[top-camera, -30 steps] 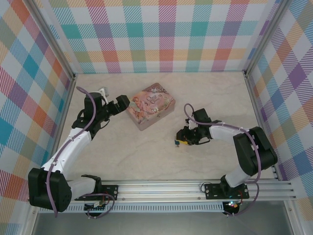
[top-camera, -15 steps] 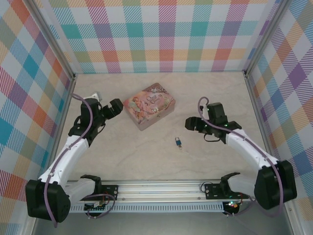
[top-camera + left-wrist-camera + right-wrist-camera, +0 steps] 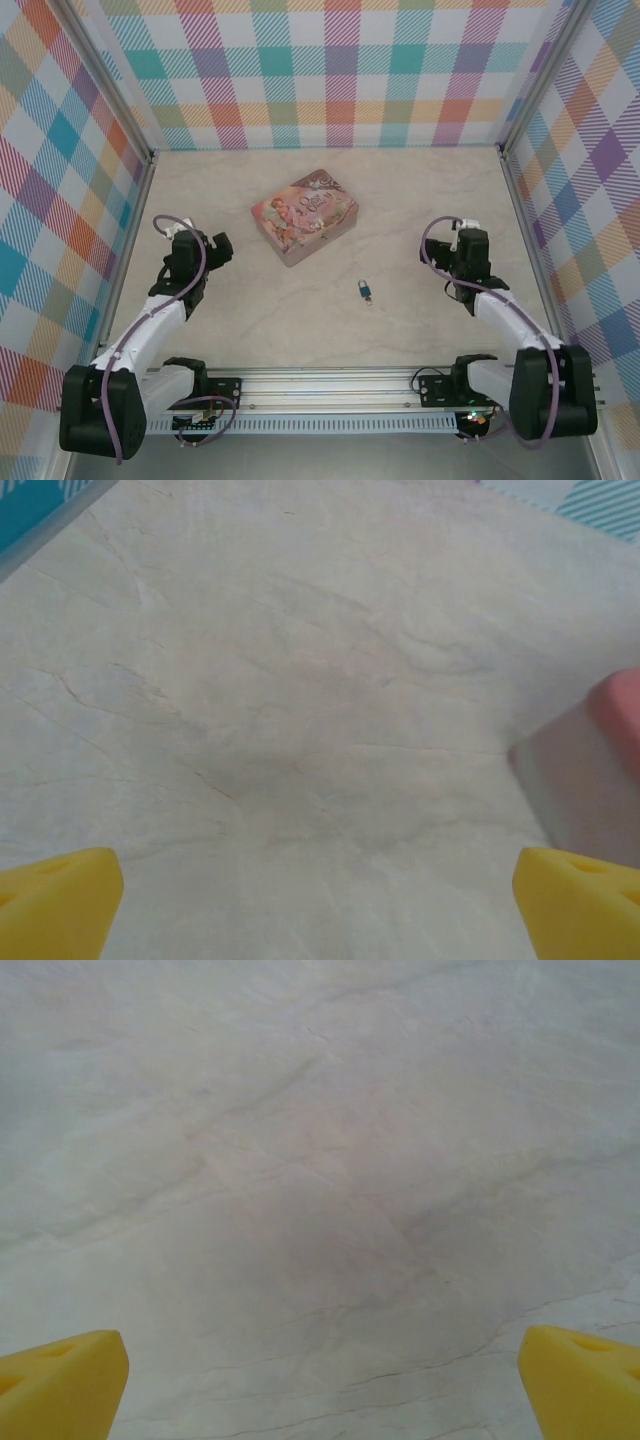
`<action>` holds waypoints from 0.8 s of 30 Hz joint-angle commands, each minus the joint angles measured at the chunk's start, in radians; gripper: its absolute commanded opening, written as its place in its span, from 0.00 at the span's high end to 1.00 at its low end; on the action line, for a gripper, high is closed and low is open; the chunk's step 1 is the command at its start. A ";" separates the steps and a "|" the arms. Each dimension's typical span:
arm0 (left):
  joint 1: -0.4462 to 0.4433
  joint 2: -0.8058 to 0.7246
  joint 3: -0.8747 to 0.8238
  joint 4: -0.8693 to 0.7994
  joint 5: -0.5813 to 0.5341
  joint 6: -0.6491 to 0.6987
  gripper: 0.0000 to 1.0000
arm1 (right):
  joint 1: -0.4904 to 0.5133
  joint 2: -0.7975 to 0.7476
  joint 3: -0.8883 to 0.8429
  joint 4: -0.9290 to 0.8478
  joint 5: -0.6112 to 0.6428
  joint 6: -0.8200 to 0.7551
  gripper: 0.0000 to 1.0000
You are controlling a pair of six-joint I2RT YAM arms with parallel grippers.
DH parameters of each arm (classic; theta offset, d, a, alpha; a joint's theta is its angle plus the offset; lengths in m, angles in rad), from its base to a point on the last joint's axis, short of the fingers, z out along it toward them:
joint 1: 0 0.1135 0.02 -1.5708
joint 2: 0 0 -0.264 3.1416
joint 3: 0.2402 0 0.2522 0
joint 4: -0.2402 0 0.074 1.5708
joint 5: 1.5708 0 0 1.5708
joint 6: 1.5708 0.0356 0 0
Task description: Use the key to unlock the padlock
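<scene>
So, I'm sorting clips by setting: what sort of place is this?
Probably a robot test cell, not a home: a pale marble-patterned tabletop boxed in by pastel plaid wall panels, with two white-and-black robot arms bolted to a silvery metal rail.

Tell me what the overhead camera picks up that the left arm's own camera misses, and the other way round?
Overhead view: the whole layout, with the small blue padlock lying free on the table and the right claw off to its right.

Left wrist view: a close look from the left claw, its yellow fingertips spread wide above bare marbled surface.

Shared: the pink tin, whole from above but just a blurred corner at the wrist view's right edge, and the table itself.
</scene>
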 commanded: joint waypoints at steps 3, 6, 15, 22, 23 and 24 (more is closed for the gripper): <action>0.011 0.084 -0.038 0.242 -0.051 0.158 0.00 | -0.036 0.163 -0.045 0.424 -0.077 -0.059 0.00; 0.016 0.146 -0.057 0.351 -0.050 0.189 0.00 | -0.037 0.223 -0.023 0.477 -0.147 -0.116 0.00; 0.026 0.310 -0.088 0.598 0.089 0.265 0.00 | -0.060 0.391 -0.073 0.771 -0.223 -0.144 0.00; 0.029 0.478 -0.129 0.857 0.216 0.309 0.00 | -0.063 0.391 -0.033 0.689 -0.207 -0.136 0.00; 0.029 0.530 -0.131 0.923 0.224 0.317 0.00 | -0.063 0.392 -0.034 0.690 -0.206 -0.136 0.00; 0.029 0.525 -0.123 0.908 0.227 0.315 0.00 | -0.063 0.391 -0.034 0.688 -0.207 -0.136 0.00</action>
